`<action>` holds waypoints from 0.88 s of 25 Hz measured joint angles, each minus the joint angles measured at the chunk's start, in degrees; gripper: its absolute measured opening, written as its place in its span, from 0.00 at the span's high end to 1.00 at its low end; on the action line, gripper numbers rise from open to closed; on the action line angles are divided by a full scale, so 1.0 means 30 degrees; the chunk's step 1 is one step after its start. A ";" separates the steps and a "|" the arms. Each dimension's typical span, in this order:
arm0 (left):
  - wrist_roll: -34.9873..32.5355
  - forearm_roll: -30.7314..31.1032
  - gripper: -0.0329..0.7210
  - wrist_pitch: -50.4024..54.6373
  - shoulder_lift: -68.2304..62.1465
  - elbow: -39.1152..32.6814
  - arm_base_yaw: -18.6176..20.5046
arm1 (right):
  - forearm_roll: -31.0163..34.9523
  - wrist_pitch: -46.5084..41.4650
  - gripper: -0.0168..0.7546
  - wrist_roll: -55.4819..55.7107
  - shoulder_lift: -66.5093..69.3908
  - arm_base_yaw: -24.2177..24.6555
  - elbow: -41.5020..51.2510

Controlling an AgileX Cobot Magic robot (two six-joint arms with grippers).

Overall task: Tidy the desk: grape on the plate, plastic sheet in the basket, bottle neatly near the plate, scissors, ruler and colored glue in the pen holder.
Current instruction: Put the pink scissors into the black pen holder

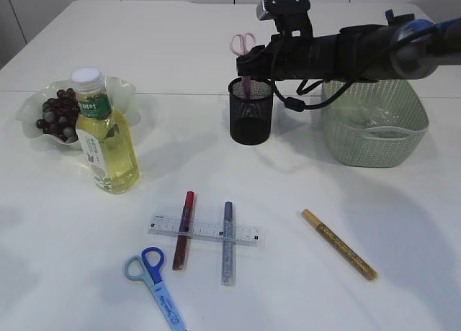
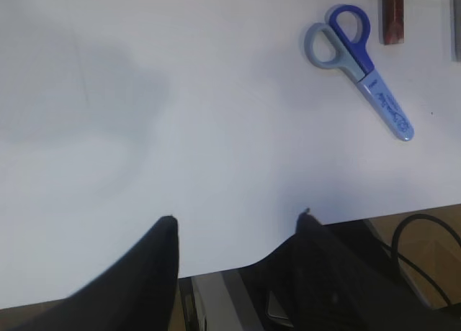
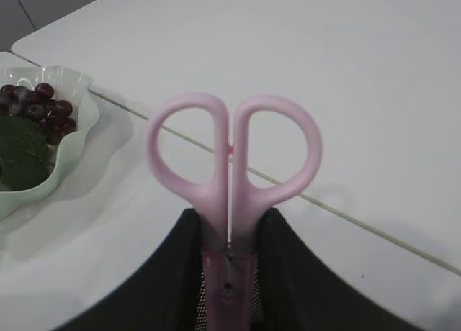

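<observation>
My right gripper is shut on pink scissors, handles up, over the black mesh pen holder; the scissors' lower end reaches into it. My left gripper stands open and empty above the table's front edge, with blue scissors off to its right. A clear ruler lies over a red glue pen and a blue glitter glue pen. A gold glue pen lies to the right. Grapes sit on the pale green plate, the yellow bottle beside it.
The green basket stands at the right behind my right arm, with clear plastic inside it. A seam crosses the white table behind the plate and holder. The table's front edge shows just under my left gripper.
</observation>
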State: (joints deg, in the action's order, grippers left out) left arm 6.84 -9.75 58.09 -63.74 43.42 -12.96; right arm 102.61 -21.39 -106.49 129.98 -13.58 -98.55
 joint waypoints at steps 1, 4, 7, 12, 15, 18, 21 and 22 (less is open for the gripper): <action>0.0000 0.0000 0.45 0.0000 0.0000 0.0000 0.0000 | 0.0044 -0.0179 0.71 -0.0081 0.0158 0.0000 0.0000; 0.0000 0.0000 0.45 0.0000 0.0000 0.0000 0.0000 | 0.0082 -0.0263 0.68 -0.0206 0.0315 0.0000 0.0000; 0.0000 0.0000 0.45 0.0000 0.0000 0.0000 0.0000 | 0.0116 -0.0263 0.58 -0.0422 0.0315 0.0000 0.0000; 0.0000 0.0000 0.45 0.0042 0.0000 0.0000 0.0000 | 0.0116 -0.0263 0.48 -0.0506 0.0315 0.0000 -0.0008; 0.0000 0.0000 0.45 0.0109 0.0000 0.0000 0.0000 | 0.0116 -0.0195 0.47 -0.0466 0.0032 0.0000 -0.0008; 0.0000 0.0070 0.45 0.0156 0.0000 0.0000 0.0000 | -0.0298 0.0440 0.46 0.0704 -0.1127 0.0000 -0.0008; 0.0000 0.0070 0.45 0.0193 0.0000 0.0000 0.0000 | -0.2223 0.0848 0.46 0.3208 -0.2773 0.0000 0.0322; 0.0000 0.0070 0.45 0.0193 0.0000 0.0000 0.0000 | -0.3529 0.0848 0.46 0.4222 -0.3415 0.0000 0.0538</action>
State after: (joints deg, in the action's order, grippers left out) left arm 6.84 -9.54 58.67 -63.74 43.42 -12.96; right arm 92.03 -18.85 -93.83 119.74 -13.58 -96.94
